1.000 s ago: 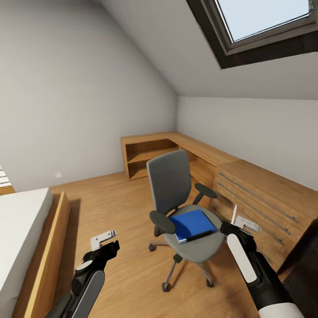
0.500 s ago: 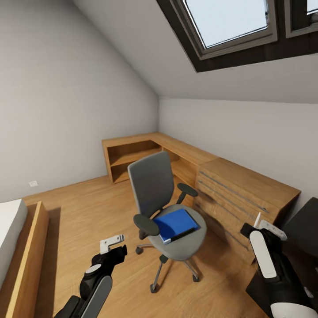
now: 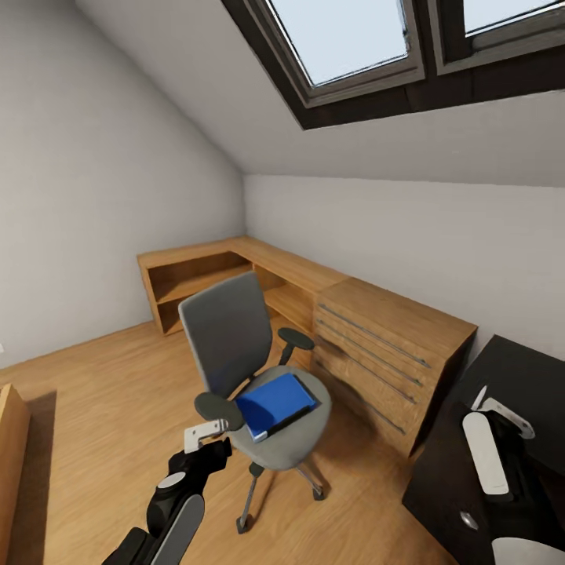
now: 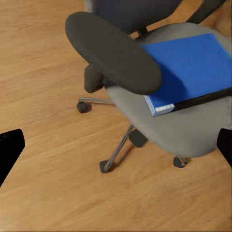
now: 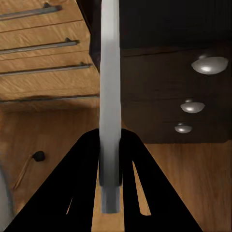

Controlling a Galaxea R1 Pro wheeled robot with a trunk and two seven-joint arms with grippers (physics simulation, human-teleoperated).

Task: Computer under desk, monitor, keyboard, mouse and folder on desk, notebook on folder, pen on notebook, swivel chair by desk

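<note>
Two grippers in view. Right gripper: black fingers pinched tight on the pen, a thin white straight stick standing up between them; in head view the pen pokes up from the right gripper over the near corner of the desk, glossy black top. Right wrist view looks down past the pen at the desk's black drawer unit w/ round silver knobs, wood floor below, and the light wooden drawer chest w/ bar handles just beside it.

Left gripper: holds nothing, fingers spread wide apart per left wrist view, where the black tips sit at opposite edges of the frame. It hovers near the swivel chair's near black armrest, above floor.

Swivel chair: grey seat and back, black armrests, chrome star base on castors; stands on the wood floor in front of the drawer chest, apart from the desk. Folder lies flat on the seat, bright blue w/ pale edge, a dark strip along its front edge; covers much of the seat. Folder sits just past the armrest in left wrist view.
</note>
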